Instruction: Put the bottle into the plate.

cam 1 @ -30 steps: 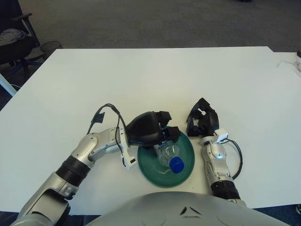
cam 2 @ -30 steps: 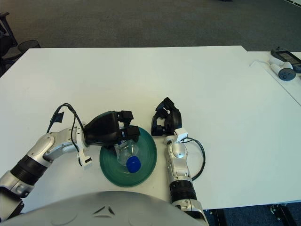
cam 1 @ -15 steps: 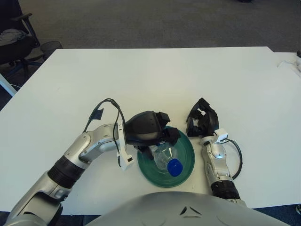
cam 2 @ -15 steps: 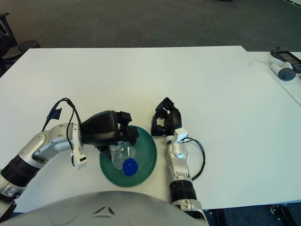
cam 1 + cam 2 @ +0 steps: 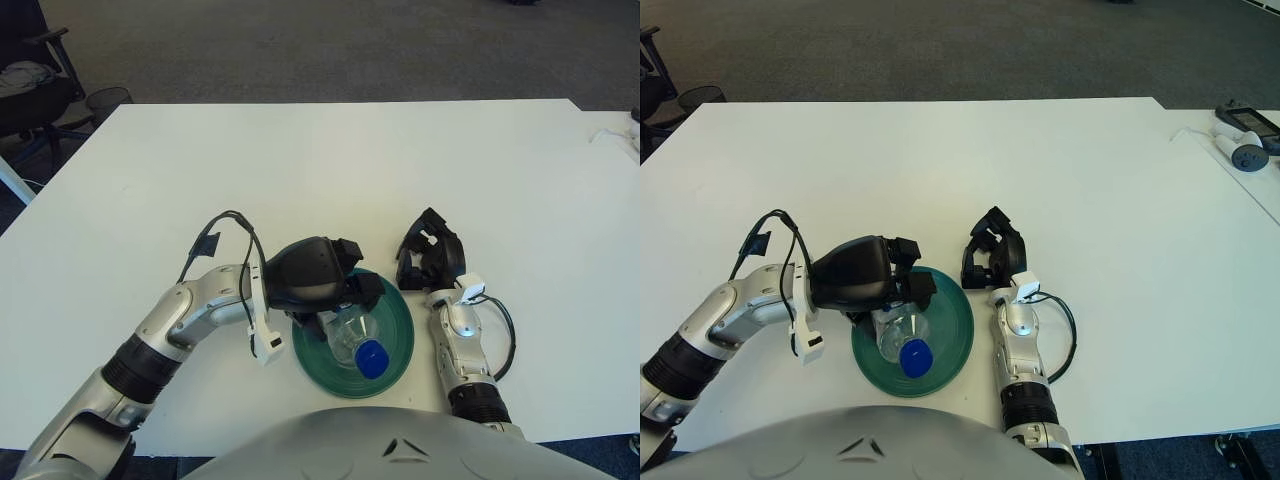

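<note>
Clear bottle (image 5: 350, 335) with blue cap (image 5: 371, 357) sits inside green plate (image 5: 396, 325), near table (image 5: 330, 170) front edge, cap toward near side. Left hand (image 5: 318, 278) over plate's far-left rim, fingers curled around bottle body, gripping it. Right hand (image 5: 431, 258) idle just right of plate, fingers curled, holding nothing

- The plate (image 5: 398, 340) sits on the desk (image 5: 330, 170), near its front edge.
- The bottle (image 5: 355, 338) lies in the plate.
- The left hand (image 5: 318, 278) is over the plate's left rear rim, fingers around the bottle.
- The right hand (image 5: 430, 255) shows just right of the plate.
</note>
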`<state>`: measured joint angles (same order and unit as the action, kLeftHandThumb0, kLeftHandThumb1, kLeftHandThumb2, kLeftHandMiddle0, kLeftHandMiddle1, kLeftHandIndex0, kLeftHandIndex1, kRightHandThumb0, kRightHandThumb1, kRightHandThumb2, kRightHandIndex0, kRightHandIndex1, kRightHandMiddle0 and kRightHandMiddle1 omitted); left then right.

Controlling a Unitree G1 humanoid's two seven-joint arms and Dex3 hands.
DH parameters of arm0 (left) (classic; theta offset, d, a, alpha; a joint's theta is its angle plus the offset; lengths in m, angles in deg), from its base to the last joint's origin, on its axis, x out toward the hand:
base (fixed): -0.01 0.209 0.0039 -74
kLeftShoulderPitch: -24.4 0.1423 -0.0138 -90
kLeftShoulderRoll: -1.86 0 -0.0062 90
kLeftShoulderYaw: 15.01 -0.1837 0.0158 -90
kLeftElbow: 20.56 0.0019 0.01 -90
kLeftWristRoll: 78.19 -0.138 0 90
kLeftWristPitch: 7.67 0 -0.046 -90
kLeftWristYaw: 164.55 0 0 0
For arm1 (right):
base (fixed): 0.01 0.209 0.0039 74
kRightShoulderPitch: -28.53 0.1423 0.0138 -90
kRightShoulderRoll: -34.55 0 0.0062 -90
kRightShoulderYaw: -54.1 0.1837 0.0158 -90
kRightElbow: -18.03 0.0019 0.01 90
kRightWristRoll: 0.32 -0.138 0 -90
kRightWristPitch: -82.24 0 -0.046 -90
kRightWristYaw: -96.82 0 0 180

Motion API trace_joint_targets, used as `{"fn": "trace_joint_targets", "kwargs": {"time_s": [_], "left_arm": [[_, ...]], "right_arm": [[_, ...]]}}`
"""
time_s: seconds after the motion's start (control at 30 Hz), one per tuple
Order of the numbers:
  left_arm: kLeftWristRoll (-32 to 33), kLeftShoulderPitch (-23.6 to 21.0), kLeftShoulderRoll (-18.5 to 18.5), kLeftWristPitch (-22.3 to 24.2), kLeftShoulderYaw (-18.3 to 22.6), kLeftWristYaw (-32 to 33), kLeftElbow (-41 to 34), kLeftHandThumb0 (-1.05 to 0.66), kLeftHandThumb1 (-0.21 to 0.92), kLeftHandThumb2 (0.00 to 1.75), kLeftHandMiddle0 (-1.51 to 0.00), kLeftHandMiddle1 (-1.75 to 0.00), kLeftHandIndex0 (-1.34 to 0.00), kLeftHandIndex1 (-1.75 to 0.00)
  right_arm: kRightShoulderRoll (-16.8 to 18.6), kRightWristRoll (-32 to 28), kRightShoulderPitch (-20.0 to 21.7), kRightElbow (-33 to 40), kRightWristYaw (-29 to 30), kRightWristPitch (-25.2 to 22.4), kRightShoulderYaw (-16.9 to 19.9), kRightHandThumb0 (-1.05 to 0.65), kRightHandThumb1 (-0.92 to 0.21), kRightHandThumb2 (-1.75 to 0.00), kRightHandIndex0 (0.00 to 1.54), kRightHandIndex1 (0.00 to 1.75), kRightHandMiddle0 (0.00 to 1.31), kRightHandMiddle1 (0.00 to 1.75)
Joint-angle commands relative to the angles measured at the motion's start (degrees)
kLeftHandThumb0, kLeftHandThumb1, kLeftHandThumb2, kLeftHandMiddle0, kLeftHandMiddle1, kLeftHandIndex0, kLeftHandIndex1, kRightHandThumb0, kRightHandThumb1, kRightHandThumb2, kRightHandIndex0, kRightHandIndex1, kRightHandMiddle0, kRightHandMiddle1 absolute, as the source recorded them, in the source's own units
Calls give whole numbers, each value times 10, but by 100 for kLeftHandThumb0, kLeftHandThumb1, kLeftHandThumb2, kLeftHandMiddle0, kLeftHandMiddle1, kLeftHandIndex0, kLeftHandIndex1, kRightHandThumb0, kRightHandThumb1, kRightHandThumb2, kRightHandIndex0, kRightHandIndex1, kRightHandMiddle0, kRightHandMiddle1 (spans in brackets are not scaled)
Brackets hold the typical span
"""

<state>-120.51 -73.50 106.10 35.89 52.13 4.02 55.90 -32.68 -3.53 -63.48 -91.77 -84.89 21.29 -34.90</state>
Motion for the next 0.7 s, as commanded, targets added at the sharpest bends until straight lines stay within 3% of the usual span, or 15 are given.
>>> {"fn": "trace_joint_targets", "kwargs": {"time_s": [0.0,0.13,0.17,0.23,0.3,0.37,0.47,0.57,0.67], "left_arm": [[-20,11,-12,-5,14,35,5,-17,17,143,-85,-175,-67,-158],[-34,4,-13,-17,13,55,25,-4,33,123,-62,-175,-55,-152],[-37,-6,-8,-25,13,57,36,-11,38,116,-53,-175,-54,-154],[-44,-19,3,-39,14,61,49,-57,53,86,-22,-162,-27,-149],[-55,-23,10,-48,17,64,53,-74,65,67,-11,-125,-14,-129],[-73,-24,17,-58,20,74,59,-84,81,48,-4,-83,-6,-94],[-104,-19,27,-64,24,89,57,-93,88,53,-1,-43,-2,-59],[-122,-20,30,-50,23,78,43,-99,91,65,-1,-21,-1,-38],[-138,-16,32,-38,21,73,32,-102,92,74,0,-10,0,-25]], "right_arm": [[16,-9,-46,-43,5,-7,2,0,4,-170,91,165,65,175],[14,11,-50,-36,23,-13,-2,0,4,-168,92,162,65,175],[14,19,-52,-33,31,-14,-3,0,5,-168,93,161,66,175],[14,31,-54,-29,44,-15,-6,0,7,-170,95,158,67,175],[15,35,-54,-28,50,-13,-9,0,7,-170,96,157,68,175],[14,37,-54,-28,54,-9,-11,0,8,-170,97,156,69,175],[14,39,-53,-30,58,-2,-13,0,9,-171,97,157,69,175],[15,43,-53,-29,66,1,-13,0,9,-172,96,159,69,175],[16,49,-54,-29,75,1,-14,0,9,-173,96,161,69,175]]}}
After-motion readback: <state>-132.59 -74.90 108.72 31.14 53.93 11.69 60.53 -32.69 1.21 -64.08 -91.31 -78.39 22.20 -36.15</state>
